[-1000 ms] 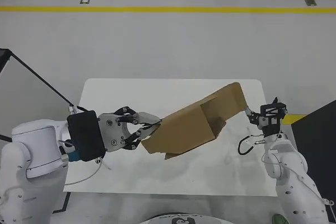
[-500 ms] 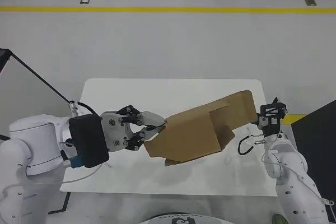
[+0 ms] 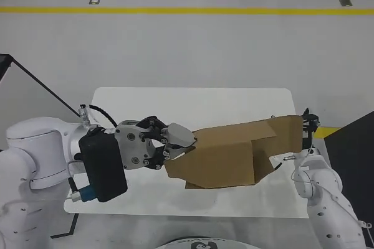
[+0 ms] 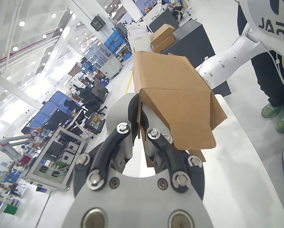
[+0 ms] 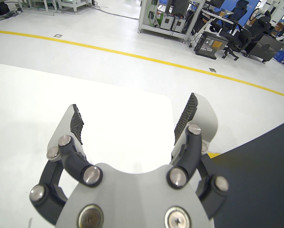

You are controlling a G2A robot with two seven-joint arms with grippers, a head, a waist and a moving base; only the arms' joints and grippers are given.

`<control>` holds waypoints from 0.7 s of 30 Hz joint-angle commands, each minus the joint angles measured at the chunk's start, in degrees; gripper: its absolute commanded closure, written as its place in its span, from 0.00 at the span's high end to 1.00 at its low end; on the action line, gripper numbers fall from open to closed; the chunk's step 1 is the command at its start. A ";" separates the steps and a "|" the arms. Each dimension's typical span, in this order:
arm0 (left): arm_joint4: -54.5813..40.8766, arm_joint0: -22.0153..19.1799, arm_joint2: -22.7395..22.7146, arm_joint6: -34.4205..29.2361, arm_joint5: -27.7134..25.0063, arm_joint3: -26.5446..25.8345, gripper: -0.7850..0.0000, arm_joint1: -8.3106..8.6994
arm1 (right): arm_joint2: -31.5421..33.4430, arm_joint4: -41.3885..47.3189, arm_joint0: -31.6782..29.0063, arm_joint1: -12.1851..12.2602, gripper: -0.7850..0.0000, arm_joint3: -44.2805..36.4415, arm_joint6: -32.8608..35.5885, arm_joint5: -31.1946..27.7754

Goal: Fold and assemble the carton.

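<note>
Inspection of the table [image 3: 174, 103] found a white top with rounded corners, set on a pale floor. A yellow line [image 3: 187, 10] crossed that floor beyond the table's far edge. We noted a dark panel [image 3: 361, 162] standing off the table's right side, close to the right arm.

We recorded the carton [image 3: 230, 155] as a brown cardboard box, partly opened out into a sleeve, with its flaps unfolded and its ends not closed. It ran lengthwise across the middle of the table, from the left gripper towards the right edge. Its far end reached the right arm's wrist. In the left wrist view the carton [image 4: 170, 84] was raised over the table, with one loose flap hanging at the gripped end. We could not tell whether any lower flap touched the surface.

We found the left gripper [image 3: 186, 144] at the carton's left end, clenched on the cardboard. Its own wrist view showed a carton wall pinched edge-on between the two dark pads [image 4: 133, 106].

We found the right gripper [image 5: 134, 112] at the table's right edge, near a rounded corner, with the dark panel alongside it. It was released, its fingers spread wide and nothing between them. The ribbed pads [image 5: 186, 112] faced each other across bare white tabletop, apart from the cardboard.
</note>
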 commanded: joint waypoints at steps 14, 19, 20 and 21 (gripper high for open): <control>4.68 -1.37 3.00 -3.18 0.00 1.94 0.00 0.47 | 0.00 0.00 0.00 0.00 1.00 0.00 0.00 0.00; 5.70 -3.17 4.22 -2.15 0.00 5.80 0.00 1.14 | 0.00 0.00 0.00 0.00 1.00 0.00 0.00 0.00; 5.37 -3.30 4.20 -1.57 0.00 6.83 0.00 1.20 | 0.00 0.00 0.00 0.00 1.00 0.00 0.00 0.00; 5.31 -3.39 4.14 -1.29 0.00 7.66 0.00 1.23 | 0.00 0.00 0.00 0.00 1.00 0.00 0.00 0.00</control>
